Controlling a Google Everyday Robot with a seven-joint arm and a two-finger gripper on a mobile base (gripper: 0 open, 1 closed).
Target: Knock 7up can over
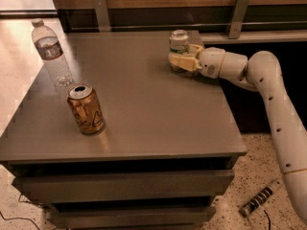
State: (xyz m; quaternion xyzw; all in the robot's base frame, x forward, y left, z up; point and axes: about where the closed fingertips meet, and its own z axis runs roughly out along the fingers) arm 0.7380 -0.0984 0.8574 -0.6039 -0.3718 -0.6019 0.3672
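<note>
Left side: a clear water bottle (50,51) stands upright near the left edge of the grey table (144,114), towards the back. An orange-brown can (85,108) stands upright nearer the front edge, well apart from the bottle. The middle of the tabletop, from the front edge to the back edge, is bare surface.

Right side: the 7up can (179,43) stands upright near the back edge, close to the right edge and well apart from the other two containers. The gripper (183,60) is at the can's lower half, touching it on the front and right. Whether it clamps the can or only rests against it cannot be told.

The arm (268,80) reaches in from beyond the right edge, wrist level just above the tabletop, then bends down past the table's side. A dark ribbed cylinder (261,202) lies on the floor below
</note>
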